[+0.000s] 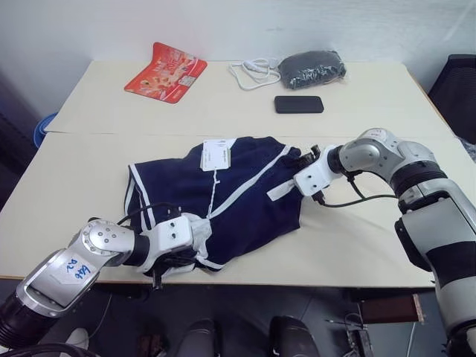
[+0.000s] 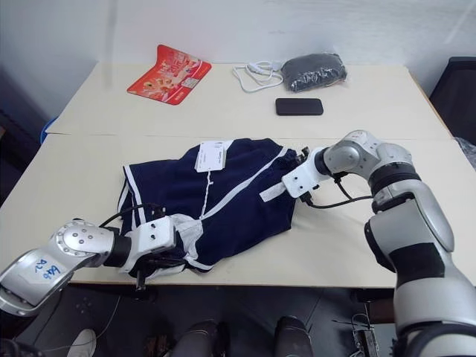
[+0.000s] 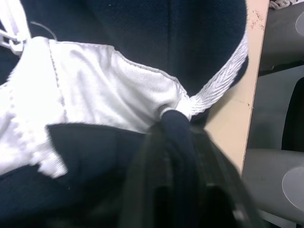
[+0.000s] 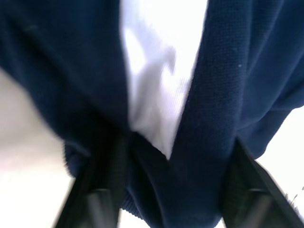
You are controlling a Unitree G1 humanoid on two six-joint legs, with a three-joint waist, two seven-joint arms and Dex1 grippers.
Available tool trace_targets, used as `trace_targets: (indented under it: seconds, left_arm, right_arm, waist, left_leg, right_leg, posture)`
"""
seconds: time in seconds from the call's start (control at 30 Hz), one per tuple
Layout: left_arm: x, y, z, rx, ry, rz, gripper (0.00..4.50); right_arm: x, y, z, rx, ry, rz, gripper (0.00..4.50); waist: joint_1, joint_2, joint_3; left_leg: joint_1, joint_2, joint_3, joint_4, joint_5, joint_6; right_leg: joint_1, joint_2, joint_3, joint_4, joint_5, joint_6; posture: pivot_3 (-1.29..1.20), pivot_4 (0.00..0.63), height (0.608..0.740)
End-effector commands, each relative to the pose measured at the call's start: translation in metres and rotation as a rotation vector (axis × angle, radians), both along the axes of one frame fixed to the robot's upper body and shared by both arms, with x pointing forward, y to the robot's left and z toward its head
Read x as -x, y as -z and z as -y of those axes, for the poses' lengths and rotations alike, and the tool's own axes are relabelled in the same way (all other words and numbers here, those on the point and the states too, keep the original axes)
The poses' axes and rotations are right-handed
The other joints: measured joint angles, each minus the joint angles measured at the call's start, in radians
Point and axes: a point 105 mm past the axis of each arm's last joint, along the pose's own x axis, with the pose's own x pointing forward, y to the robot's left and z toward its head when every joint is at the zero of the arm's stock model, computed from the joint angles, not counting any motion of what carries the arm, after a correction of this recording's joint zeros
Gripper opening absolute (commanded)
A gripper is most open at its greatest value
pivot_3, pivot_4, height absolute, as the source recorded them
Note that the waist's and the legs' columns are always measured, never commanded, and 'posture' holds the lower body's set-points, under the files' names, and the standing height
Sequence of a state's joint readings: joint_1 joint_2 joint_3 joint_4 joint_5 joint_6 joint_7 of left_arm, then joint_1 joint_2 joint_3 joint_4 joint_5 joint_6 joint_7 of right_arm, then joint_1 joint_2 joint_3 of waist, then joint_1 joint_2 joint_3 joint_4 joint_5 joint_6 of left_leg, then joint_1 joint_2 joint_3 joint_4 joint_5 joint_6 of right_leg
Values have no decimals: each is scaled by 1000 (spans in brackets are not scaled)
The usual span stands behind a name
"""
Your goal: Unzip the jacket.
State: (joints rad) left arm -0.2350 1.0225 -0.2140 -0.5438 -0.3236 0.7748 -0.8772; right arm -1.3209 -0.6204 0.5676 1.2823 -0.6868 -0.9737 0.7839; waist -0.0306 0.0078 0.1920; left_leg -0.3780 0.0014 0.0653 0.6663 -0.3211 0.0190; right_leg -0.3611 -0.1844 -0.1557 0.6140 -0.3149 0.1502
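We find the jacket (image 1: pixel 223 197) lying on the near table (image 1: pixel 357 253), zipper running near-left to far-right. The left gripper (image 1: pixel 177 256) pinches its near hem; the right gripper (image 1: pixel 303 162) straddles its far edge, fingers part-closed around fabric.

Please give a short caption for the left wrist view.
Left gripper shut on the navy jacket hem near the table edge.

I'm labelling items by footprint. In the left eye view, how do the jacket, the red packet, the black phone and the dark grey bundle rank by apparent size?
1. jacket, by far the largest, though it lies nearest the camera.
2. red packet.
3. dark grey bundle, close to the packet, so that order is unsure.
4. black phone, smallest.
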Motion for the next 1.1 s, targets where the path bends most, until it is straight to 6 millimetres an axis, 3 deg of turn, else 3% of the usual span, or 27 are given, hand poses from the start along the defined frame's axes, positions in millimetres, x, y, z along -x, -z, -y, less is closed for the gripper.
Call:
trace_targets:
  seconds: [0.03,0.13,0.17,0.33,0.5,0.7,0.87,0.93,1.1]
  left_arm:
    - [0,4,-7,-34,-9,0,0]
    - [-3,10,-16,-92,5,15,0]
    - [-5,12,-19,-113,11,21,0]
    - [-31,14,-51,-273,34,131,0]
    - [-64,5,-79,-349,37,245,0]
    - [-106,-10,-97,-343,25,408,0]
    - [-108,-11,-91,-296,140,450,0]
    - [-97,-7,-91,-280,207,412,0]
    - [-57,-3,-96,-246,266,279,0]
  right_arm:
    - [2,-4,31,48,77,-12,1150]
    - [9,0,53,77,125,-58,126]
    - [12,1,60,79,144,-78,22]
    - [42,15,101,46,237,-285,22]
    - [79,31,115,-73,258,-484,22]
    - [139,45,91,-283,289,-621,22]
    - [185,60,64,-377,348,-714,22]
    - [188,65,57,-416,390,-682,22]
    - [173,67,55,-507,483,-544,22]
  waist:
    - [1,0,0]
    - [3,0,0]
    - [3,0,0]
    - [10,0,0]
    - [18,0,-1]
    - [44,0,-2]
    - [53,-1,-3]
    - [51,-3,-4]
    - [28,-5,-5]
  left_leg:
    - [0,0,0,0,0,0]
    - [0,0,0,0,0,0]
    - [0,0,-1,0,0,0]
    - [0,-1,-1,0,0,0]
    - [3,-1,-1,1,0,0]
    - [3,-2,-1,1,0,0]
    - [3,-2,1,0,0,0]
    - [3,-2,1,0,0,0]
    - [6,0,0,-2,-1,0]
  right_leg:
    - [0,0,0,0,0,0]
    - [0,0,0,-1,0,0]
    - [1,0,0,-1,0,0]
    - [4,0,0,-2,0,0]
    - [9,1,-2,-4,0,0]
    - [10,1,-3,-3,0,0]
    - [9,1,-3,-3,0,0]
    - [9,1,-3,-3,0,0]
    - [7,1,-2,-3,0,0]
  posture:
    - [0,150,740]
    - [0,150,740]
    - [0,150,740]
    - [0,150,740]
    - [0,150,740]
    - [0,150,740]
    - [0,150,740]
    - [0,150,740]
    - [0,150,740]
